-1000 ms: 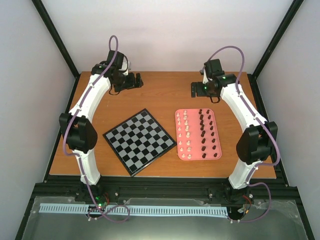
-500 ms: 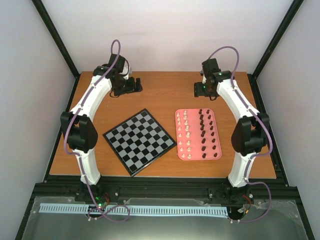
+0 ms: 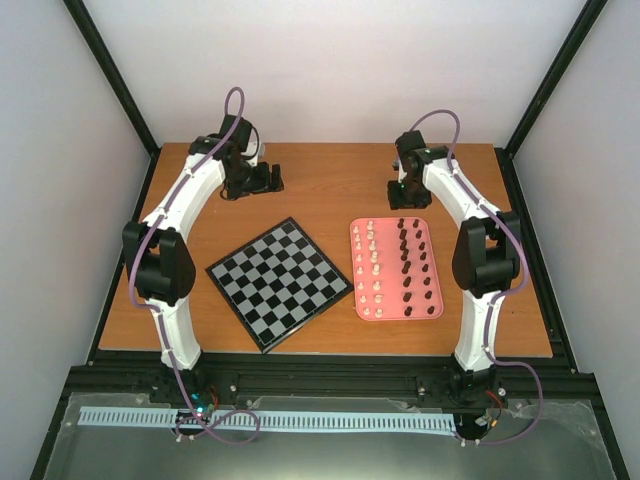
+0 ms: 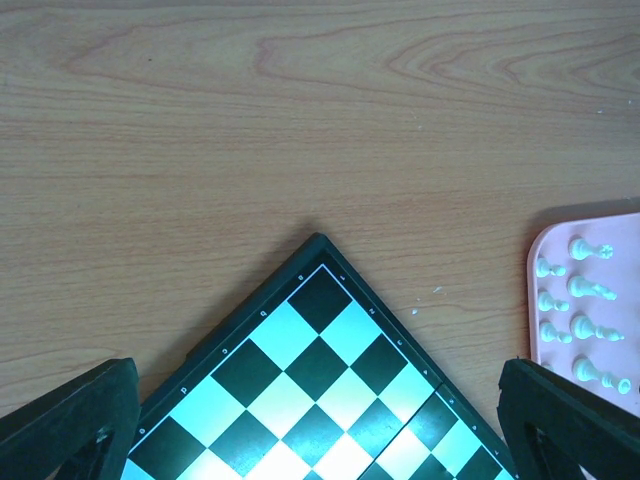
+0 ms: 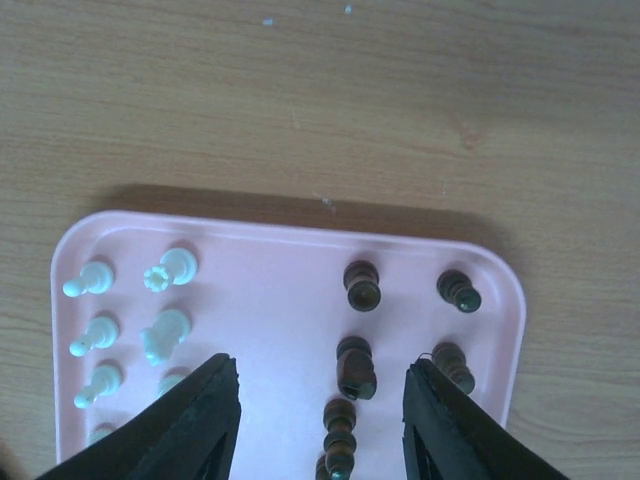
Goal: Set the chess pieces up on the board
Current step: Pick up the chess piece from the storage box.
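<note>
While the board [image 3: 280, 282] and the pink tray [image 3: 391, 262] were left where they had been a second before, the right arm was seen to have been drawn in toward the tray, its elbow brought nearer the tray's right edge. The right gripper [image 5: 320, 372] was carried from beyond the tray's far edge to a place over its far end. The left gripper [image 4: 317, 368] was shifted only slightly and was held well to the left of the tray, beyond the board's far corner.

The right gripper's fingers were held apart above the tray, less widely than before, and nothing was grasped between them. The left gripper's fingers were spread wide, and nothing was held there either.

The chess pieces were all found in the tray: the cream pieces [image 3: 367, 270] were ranged in two columns on its left half, the dark brown pieces [image 3: 413, 265] in two columns on its right half. The board, a checkerboard of black and pale squares with a thin black rim, was laid flat on the wooden table [image 3: 330, 190] just left of the tray and turned so that one corner pointed away from the arms.
</note>
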